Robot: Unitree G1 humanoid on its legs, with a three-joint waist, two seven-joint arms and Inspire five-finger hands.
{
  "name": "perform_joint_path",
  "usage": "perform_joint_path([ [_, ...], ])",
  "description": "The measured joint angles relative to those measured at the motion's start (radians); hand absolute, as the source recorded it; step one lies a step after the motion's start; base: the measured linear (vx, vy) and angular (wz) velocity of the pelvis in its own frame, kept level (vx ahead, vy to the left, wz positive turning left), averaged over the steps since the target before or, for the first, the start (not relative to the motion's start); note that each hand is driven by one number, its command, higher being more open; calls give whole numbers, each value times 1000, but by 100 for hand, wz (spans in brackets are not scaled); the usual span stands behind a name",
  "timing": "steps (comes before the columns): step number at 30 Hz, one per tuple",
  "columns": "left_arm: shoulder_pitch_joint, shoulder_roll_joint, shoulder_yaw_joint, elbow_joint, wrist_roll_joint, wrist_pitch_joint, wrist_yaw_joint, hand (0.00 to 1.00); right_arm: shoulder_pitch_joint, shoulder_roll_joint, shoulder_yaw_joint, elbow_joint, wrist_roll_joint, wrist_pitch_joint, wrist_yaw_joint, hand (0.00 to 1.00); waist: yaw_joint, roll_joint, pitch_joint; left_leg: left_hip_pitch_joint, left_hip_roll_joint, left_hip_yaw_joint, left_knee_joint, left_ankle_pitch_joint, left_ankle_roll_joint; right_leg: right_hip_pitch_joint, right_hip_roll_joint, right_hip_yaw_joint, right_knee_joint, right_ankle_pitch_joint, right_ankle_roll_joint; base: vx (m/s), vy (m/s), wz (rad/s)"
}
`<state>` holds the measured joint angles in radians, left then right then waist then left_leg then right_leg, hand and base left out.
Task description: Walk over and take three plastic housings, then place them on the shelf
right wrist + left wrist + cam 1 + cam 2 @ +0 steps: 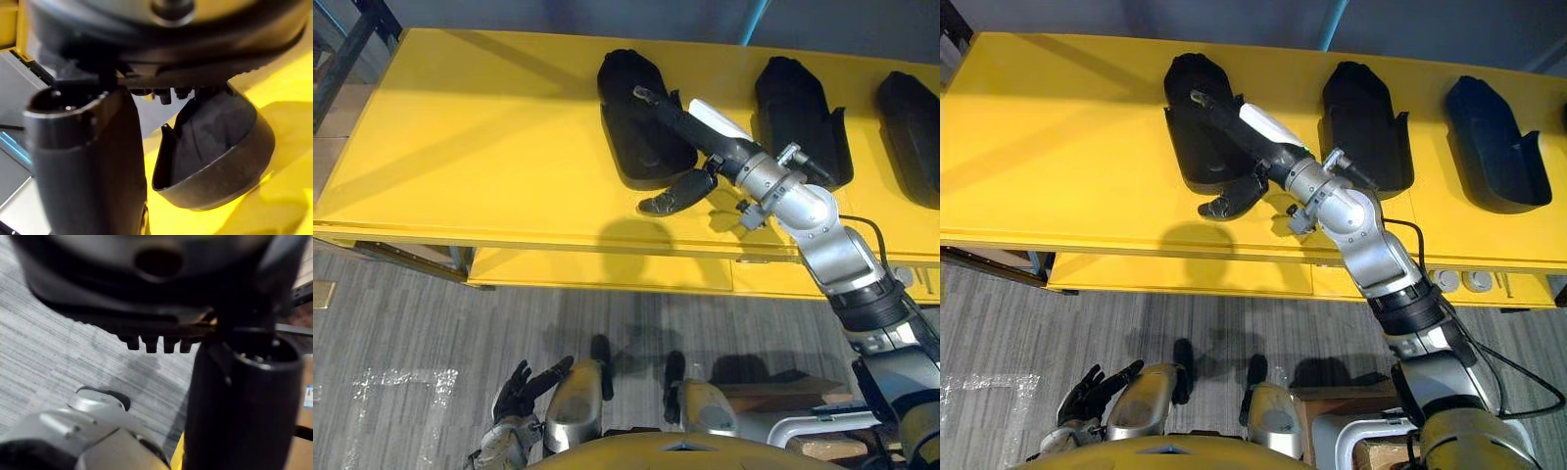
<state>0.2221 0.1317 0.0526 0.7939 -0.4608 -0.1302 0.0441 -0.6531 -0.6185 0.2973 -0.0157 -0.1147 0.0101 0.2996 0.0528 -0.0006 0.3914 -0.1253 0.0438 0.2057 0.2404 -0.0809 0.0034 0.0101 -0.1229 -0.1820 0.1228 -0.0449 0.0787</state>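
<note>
Three black plastic housings lie in a row along the far edge of the yellow table [480, 147], each with its long axis running from far edge to near edge.
- left housing [628, 142]: about midway along the visible far edge.
- middle housing [798, 113]: well apart from the left one, toward the right end.
- right housing [911, 132]: near the right end, partly cut off in the left eye view and whole in the right eye view.

Right hand [700, 137]: the arm reaches over the near edge to the left housing. The fingers [656, 103] are held straight and lie along the hollow of that housing, tips pointing toward the far edge. The thumb [677, 196] is spread away from them, outside the housing's near end, and is held over the table surface. The hand is apart, not clamped on the wall. In the right wrist view the housing's open hollow and rounded rim show past the thumb, with the housing seated on the yellow surface.

Left hand [519, 387]: hangs low on the near side of the table, above the grey plank floor [401, 313]. Its fingers are relaxed and slightly spread, and it holds nothing.

All three housings rest on the table and none is lifted.

A lower yellow tier [597, 269] shows beneath the near edge.
</note>
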Motion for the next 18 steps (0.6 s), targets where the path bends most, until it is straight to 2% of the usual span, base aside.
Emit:
perform_joint_path([
  [3, -13, -8, -2, 0, 0, 3, 3, 100, -27, 12, 3, 41, -69, 4, -5, 0, 6, 18, 12, -8, -1, -11, -11, 19, 4, -11, 1, -10, 10, -4, -5, -34, -27, 11],
  [10, -13, -10, -3, -18, 1, 13, 12, 100, -42, 37, 3, 92, -114, 8, -6, 0, 9, 20, 13, -5, -1, -21, -31, 35, -1, -13, 3, -28, 16, -11, -16, -1, -35, 6],
  [14, -19, -15, -5, -22, 1, 22, 12, 100, -67, 37, 10, 101, -116, 18, -4, 0, 11, 33, 24, -4, -2, -20, -33, 37, 0, -14, 2, -30, 19, -12, -16, 0, 0, 0],
  [18, -21, -15, -6, -34, 0, 22, 15, 100, -79, 39, 13, 111, -115, 12, -2, 0, 23, 36, 35, -7, -2, -20, -37, 42, -1, -27, 1, -31, 36, -17, -21, 0, 0, 0],
])
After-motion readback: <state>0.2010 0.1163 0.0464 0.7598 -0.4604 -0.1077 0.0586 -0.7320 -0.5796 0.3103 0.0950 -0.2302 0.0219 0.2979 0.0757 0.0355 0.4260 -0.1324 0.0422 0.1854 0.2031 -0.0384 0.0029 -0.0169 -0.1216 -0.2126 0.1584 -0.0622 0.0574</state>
